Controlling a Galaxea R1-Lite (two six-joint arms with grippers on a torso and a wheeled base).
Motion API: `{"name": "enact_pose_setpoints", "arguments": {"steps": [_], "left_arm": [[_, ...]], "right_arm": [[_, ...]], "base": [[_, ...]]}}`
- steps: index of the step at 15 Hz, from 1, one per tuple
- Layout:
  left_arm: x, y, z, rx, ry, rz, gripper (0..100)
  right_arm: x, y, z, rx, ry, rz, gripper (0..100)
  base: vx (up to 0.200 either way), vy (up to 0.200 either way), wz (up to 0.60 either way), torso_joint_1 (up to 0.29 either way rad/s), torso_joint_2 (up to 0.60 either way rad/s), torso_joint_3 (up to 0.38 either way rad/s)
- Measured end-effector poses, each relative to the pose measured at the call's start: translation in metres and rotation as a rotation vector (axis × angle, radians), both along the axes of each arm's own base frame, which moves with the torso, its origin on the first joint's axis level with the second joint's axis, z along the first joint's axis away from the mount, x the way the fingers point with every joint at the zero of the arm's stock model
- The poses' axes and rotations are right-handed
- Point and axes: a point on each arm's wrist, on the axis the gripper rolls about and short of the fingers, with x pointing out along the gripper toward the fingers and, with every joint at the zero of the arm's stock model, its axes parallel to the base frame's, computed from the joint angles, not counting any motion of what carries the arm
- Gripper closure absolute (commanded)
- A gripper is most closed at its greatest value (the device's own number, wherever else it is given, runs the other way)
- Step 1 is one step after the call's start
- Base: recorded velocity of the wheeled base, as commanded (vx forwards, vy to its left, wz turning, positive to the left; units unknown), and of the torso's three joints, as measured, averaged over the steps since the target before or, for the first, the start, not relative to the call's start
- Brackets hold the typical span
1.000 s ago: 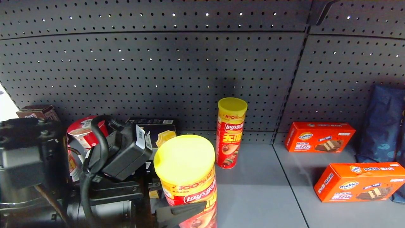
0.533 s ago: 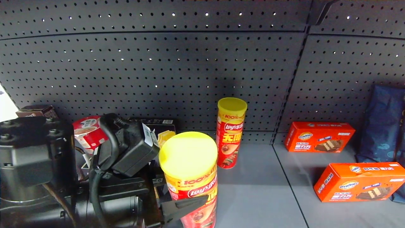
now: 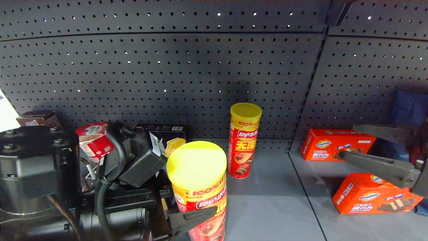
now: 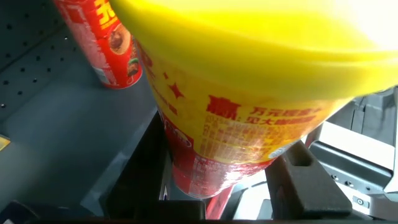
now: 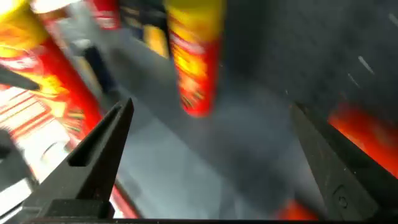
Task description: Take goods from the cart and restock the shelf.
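I am gripping the chips can (image 3: 197,187) upright in my left gripper (image 3: 200,221), jaws clamped on its lower body, at the near left of the shelf (image 3: 274,207); I am judging that it belongs just beside the second can (image 3: 243,140) standing farther back at the centre; I am aiming to lower it straight, base flat, without knocking that neighbour, and to let go only once it is resting; my right gripper (image 3: 347,140) is hanging at the right over the orange boxes (image 3: 374,197), jaws spread wide, holding nothing.

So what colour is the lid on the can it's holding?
Yellow. The lid of the held can shows best in the head view.
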Motion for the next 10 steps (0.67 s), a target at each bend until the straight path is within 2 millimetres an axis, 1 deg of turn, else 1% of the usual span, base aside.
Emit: {"name": "enact_pose_setpoints", "arguments": {"steps": [2, 6, 8, 10], "left_arm": [[0.000, 0.000, 0.000, -0.002, 0.000, -0.002, 100], [0.000, 0.000, 0.002, -0.005, -0.005, -0.002, 100], [0.000, 0.000, 0.002, -0.005, -0.007, -0.002, 100], [0.001, -0.001, 0.003, -0.007, -0.009, -0.003, 100]], "right_arm": [[0.028, 0.012, 0.001, -0.036, -0.002, 0.075, 0], [0.072, 0.029, -0.005, -0.058, -0.043, 0.146, 0], [0.087, 0.035, -0.011, -0.042, -0.068, 0.219, 0], [0.098, 0.039, -0.019, -0.042, -0.053, 0.241, 0]], "base": [[0.000, 0.000, 0.00, 0.000, 0.00, 0.000], [0.000, 0.000, 0.00, 0.000, 0.00, 0.000], [0.000, 0.000, 0.00, 0.000, 0.00, 0.000], [0.000, 0.000, 0.00, 0.000, 0.00, 0.000]]}}
